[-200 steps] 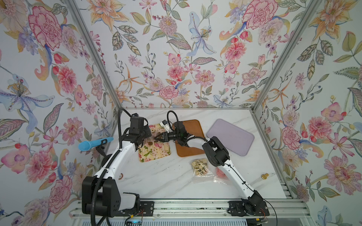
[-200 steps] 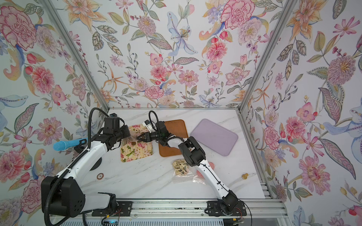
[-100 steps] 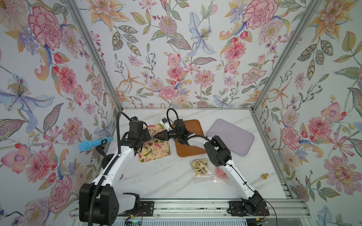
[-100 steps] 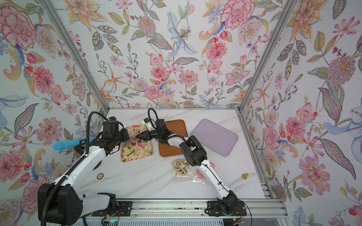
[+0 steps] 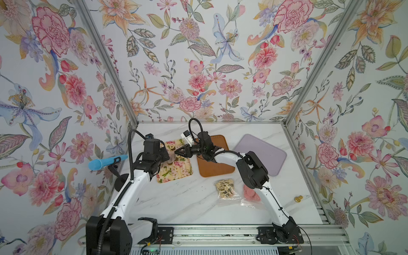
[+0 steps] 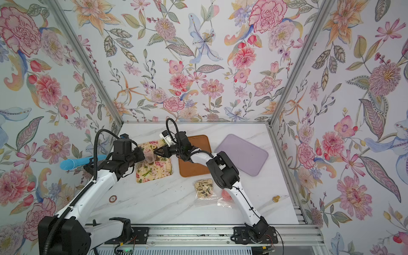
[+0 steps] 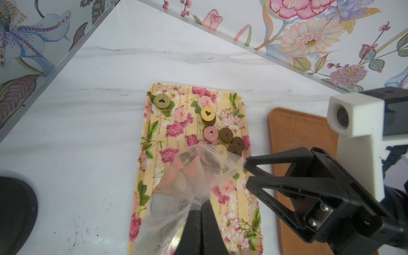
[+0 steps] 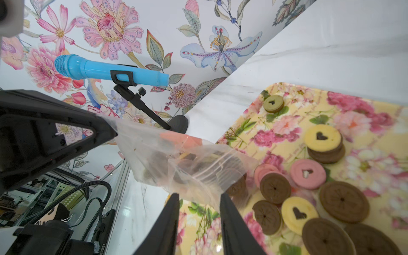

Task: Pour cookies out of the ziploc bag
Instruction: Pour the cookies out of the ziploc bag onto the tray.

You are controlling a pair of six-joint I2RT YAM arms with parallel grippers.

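While the ziploc bag (image 7: 189, 176) hung tipped over the floral tray (image 7: 154, 132), the pour read as part done.

Left gripper (image 7: 199, 207): jaws fully closed, pinching the bag's bunched closed end and holding it up. Right gripper (image 8: 198, 195): jaws part-way apart, with the bag's lip just beyond the fingertips. No firm pinch on the film showed, so it looked to be only near the mouth, not gripping it.

Cookies (image 7: 225, 135) out: around a dozen rounds on the tray, brown, pink, yellow and one greenish. In both top views they clustered toward the tray's 12 o'clock end, just beyond the bag's mouth, some stacked or overlapping. Cookies left: several dark rounds showed through the film near the mouth; count not readable.

In a top view the left gripper stood at the tray's 9 o'clock side and the right one at 3 o'clock. The brown tray (image 5: 215, 167) lay just beside the floral one at 3 o'clock, and the lilac tray (image 5: 262, 152) lay beyond it; nothing had been poured on either.

Two more bags lay flat on the table (image 5: 176, 203) at about 5 o'clock of the floral tray. One held star cookies (image 5: 225, 187), the other pink discs (image 5: 250, 194), the latter partly hidden by the right arm (image 5: 271, 198).

Judgement: the first bag needed a steeper tip or a shake to clear, and the other two bags were yet to be emptied
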